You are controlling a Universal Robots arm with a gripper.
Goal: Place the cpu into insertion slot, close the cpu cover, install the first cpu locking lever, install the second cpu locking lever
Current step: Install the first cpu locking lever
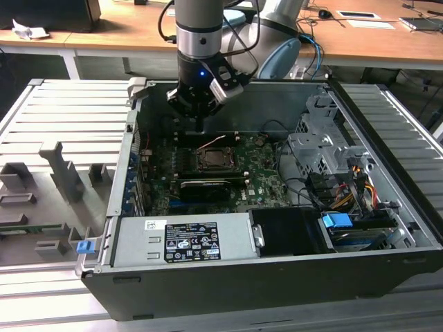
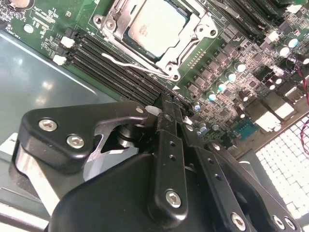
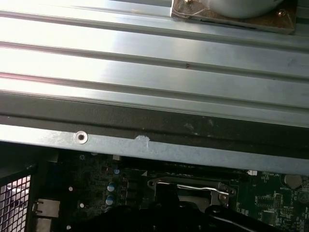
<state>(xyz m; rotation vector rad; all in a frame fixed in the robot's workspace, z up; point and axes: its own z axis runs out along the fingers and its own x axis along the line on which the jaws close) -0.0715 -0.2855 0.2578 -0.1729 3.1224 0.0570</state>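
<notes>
Cpu is sitting in the slot, gripper hovering over the motherboard.

The gripper (image 2: pixel 166 108), fingers pressed together and holding nothing, is hanging inside the open case (image 1: pixel 387 207). Just beyond its tips, the cpu (image 2: pixel 154 24) is lying in the slot (image 2: pixel 186 46), with the cover (image 2: pixel 116 21) framing it.

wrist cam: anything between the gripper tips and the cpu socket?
In the second wrist view, the gripper sits apart from the cpu seated under the cpu cover. Between them run the long black memory slots and a thin wire lever.
</notes>
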